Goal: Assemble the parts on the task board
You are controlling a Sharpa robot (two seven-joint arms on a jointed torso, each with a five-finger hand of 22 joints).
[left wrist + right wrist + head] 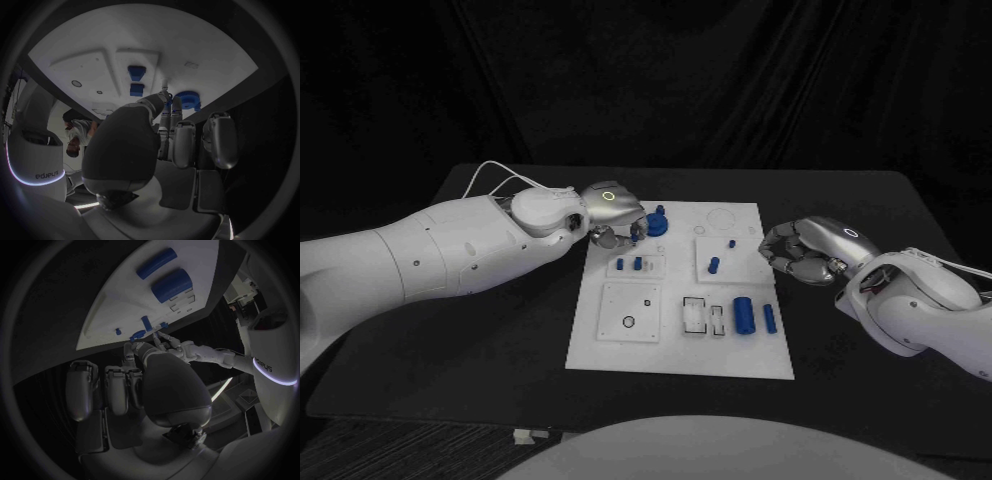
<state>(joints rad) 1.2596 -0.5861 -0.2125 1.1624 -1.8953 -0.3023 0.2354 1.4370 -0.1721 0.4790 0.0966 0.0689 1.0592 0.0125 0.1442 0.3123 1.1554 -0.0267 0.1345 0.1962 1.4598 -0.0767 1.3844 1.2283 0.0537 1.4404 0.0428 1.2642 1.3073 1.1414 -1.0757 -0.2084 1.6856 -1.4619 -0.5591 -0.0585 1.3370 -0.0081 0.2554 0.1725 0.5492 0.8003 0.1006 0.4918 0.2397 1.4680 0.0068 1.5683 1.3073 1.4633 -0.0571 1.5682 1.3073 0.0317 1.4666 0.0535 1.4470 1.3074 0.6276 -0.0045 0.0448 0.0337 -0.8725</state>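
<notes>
Spanning the frame's middle: black table [473, 330], dark drapes behind it.
Task board: white plate [678, 350] lying flat at the centre of the head view, running from just below the left hand down towards the lower middle.
Left hand: the left hand [607, 215] sits at the board's upper-left corner, its fingertips [635, 231] bent down beside a round blue part [656, 222]; whether it grasps that part cannot be told.
Right hand: the right hand [808, 250] hovers at the board's right edge, fingers curled into a clench, nothing in them.
Large parts: blue cylinder [746, 313] and slimmer blue rod [769, 318] lie side by side at the board's lower right.
Small parts: two short blue pegs [629, 265] left of centre, two more pegs [713, 265] right of centre.
</notes>
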